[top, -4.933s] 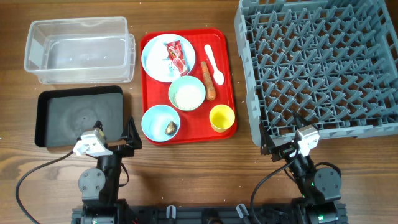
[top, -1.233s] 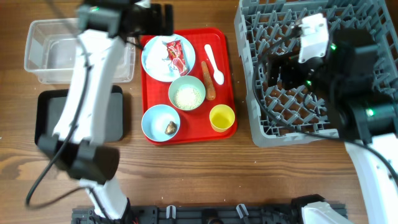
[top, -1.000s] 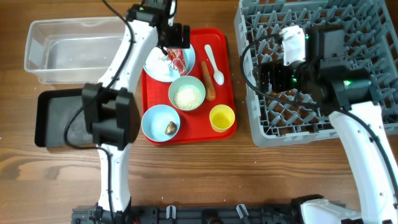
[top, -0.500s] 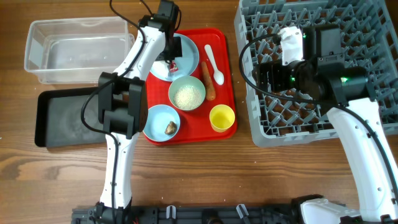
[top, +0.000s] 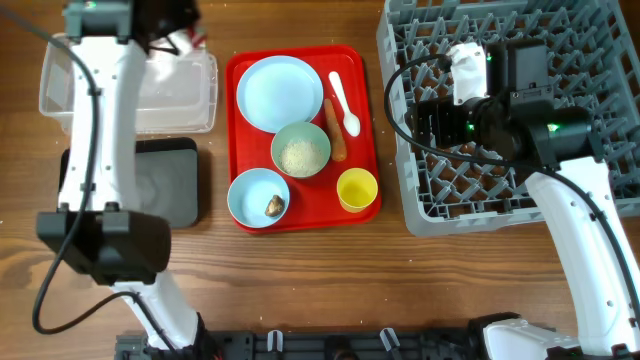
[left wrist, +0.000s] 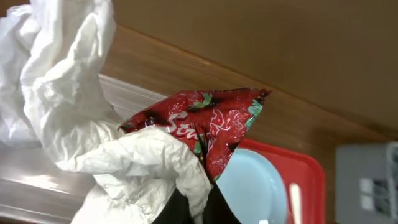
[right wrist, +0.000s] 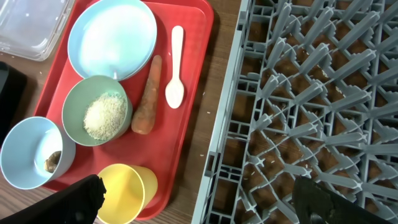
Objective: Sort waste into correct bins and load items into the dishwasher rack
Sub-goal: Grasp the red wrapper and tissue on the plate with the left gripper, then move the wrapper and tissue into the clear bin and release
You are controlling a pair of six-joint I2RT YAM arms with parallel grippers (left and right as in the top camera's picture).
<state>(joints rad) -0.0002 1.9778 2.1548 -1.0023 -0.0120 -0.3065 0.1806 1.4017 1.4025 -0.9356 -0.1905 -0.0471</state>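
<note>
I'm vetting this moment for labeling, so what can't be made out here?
Left hand: left wrist view, buried behind tissue and wrapper; only a dark sliver shows.
Black tray: overhead, left arm covers its left part.
Lump in the blue bowl: both overhead and right wrist, too small to identify.
Rack: overhead, right arm hides its middle; the frame's right edge cuts it off.
</note>
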